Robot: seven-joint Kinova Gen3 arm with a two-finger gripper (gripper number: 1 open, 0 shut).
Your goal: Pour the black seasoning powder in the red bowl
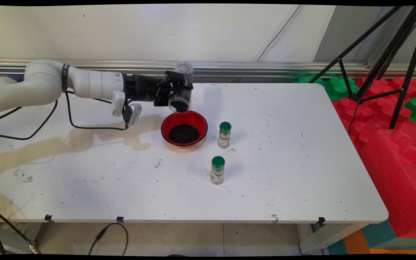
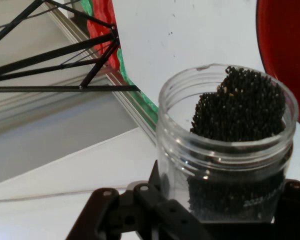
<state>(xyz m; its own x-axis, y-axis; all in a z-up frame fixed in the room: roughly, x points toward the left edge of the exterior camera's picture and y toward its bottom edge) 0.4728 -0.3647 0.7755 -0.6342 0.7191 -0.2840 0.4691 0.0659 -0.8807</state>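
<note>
Here, gripper [image 1: 177,94] clamped on clear jar [image 1: 181,97], tipped over red bowl [image 1: 184,132]. Dark seeds [image 2: 240,107] partly in bowl, some left in jar. 2 green-capped bottles [image 1: 224,135] nearby.

A robotics lab: white test table [image 1: 302,162], black tripod [image 1: 392,54], red and green giant toy blocks

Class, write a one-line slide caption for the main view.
Black two-finger gripper tips a clear plastic jar of dark seeds over a red bowl beside two green-capped spice bottles.
</note>
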